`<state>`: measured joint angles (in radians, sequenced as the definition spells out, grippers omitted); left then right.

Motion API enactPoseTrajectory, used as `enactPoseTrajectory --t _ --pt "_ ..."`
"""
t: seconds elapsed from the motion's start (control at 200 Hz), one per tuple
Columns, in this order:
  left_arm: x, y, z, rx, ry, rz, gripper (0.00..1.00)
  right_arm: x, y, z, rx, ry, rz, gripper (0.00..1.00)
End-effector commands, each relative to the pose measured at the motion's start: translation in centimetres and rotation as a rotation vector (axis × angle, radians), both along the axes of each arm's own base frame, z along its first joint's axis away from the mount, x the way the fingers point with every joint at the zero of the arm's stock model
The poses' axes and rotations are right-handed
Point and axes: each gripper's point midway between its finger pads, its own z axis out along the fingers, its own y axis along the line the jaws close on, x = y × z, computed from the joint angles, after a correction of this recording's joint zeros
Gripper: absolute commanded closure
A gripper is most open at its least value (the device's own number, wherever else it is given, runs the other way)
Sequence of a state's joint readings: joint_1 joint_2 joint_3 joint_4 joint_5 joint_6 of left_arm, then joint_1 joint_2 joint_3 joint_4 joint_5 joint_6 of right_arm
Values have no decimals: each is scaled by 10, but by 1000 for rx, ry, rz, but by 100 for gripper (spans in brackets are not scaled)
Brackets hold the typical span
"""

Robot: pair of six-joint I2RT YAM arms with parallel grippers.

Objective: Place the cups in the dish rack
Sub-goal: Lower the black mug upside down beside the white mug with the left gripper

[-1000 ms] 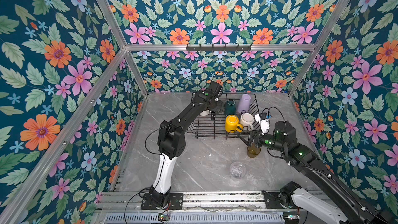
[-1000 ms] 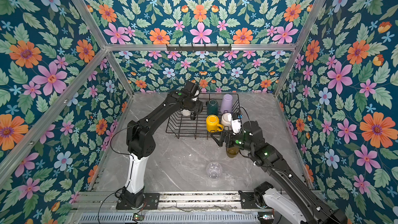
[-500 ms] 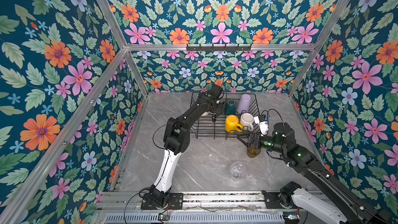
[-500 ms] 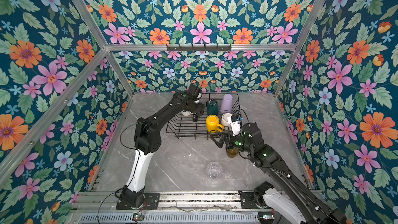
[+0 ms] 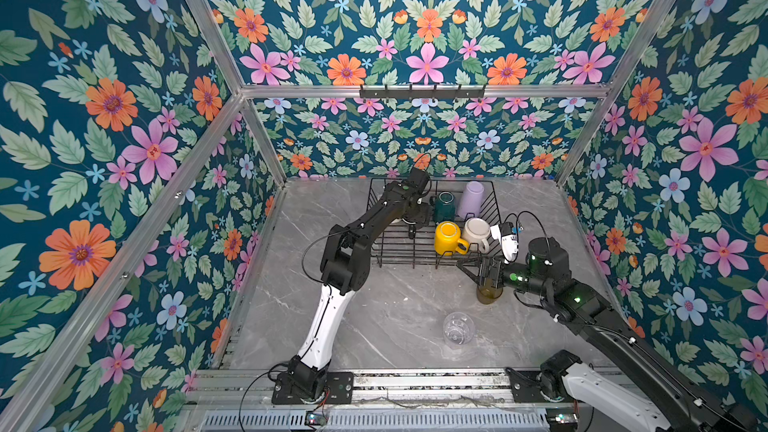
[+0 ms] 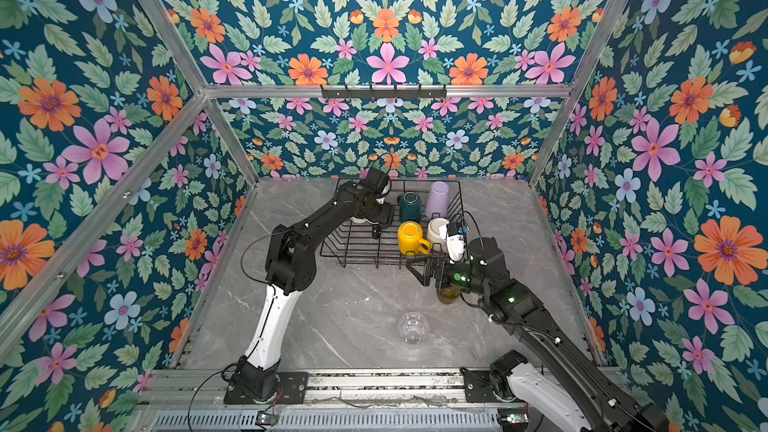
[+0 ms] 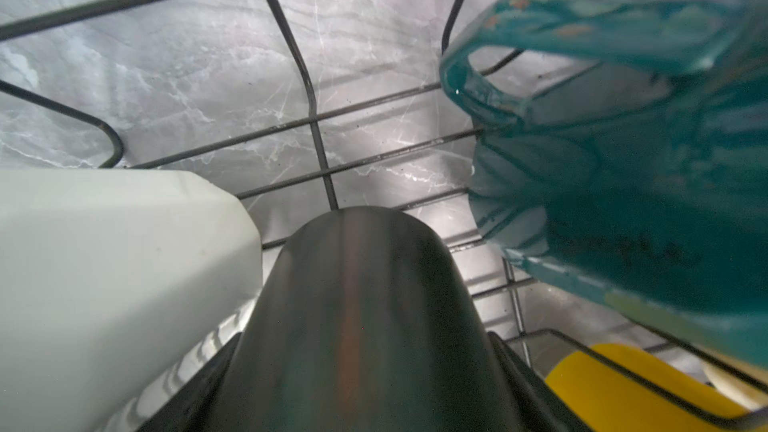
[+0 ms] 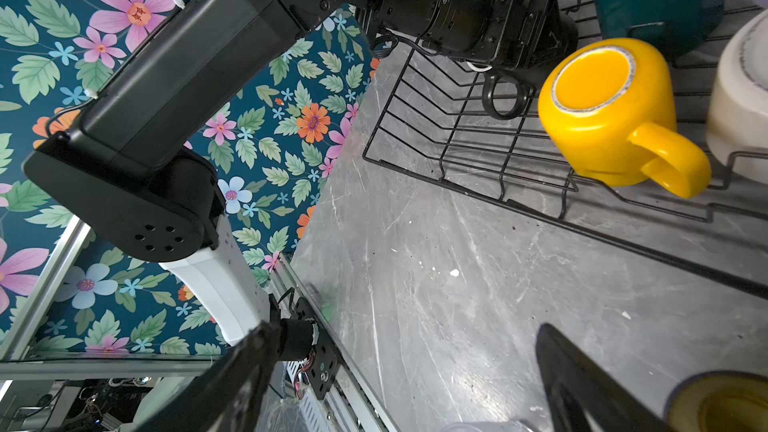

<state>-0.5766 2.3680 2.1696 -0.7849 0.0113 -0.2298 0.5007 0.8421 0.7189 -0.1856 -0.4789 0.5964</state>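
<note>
Left claw is held low inside the large black wire dish rack, its jaws set wide and closed on a glossy black mug, which fills the gap between them in the left wrist view. A white mug is seen just beside that grip, and a dark green mug on its other side. Farther along the rack, a lilac tumbler is lodged, and a yellow mug and a cream-white mug are turned base up.

Above the grey marble table, just outside the rack's front corner, the right claw is spread fully open and empty. An olive-brown translucent tumbler is stood upright just beside one finger, outside the jaws. A clear glass tumbler is seen on the table, well apart from the rack.
</note>
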Motion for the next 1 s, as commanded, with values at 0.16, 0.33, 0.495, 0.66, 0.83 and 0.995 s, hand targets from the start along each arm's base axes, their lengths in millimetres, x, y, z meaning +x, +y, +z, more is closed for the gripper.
enactPoseTrajectory --t 0.16,0.33,0.495,0.66,0.83,0.995 --pt "9 -3 6 -20 -36 11 47 1 1 6 9 -26 1 3" --pt "10 -3 10 -25 -42 11 25 2 1 6 9 -25 1 3" --pt "11 -3 14 -30 -52 10 15 2 1 6 9 -26 1 3" --pt "12 -4 15 -35 -52 13 12 3 2 7 12 -25 2 3" --pt "11 -4 15 -34 -47 12 10 3 2 7 14 -25 3 3" --pt "10 -5 17 -39 -46 9 10 2 2 5 11 -21 2 3"
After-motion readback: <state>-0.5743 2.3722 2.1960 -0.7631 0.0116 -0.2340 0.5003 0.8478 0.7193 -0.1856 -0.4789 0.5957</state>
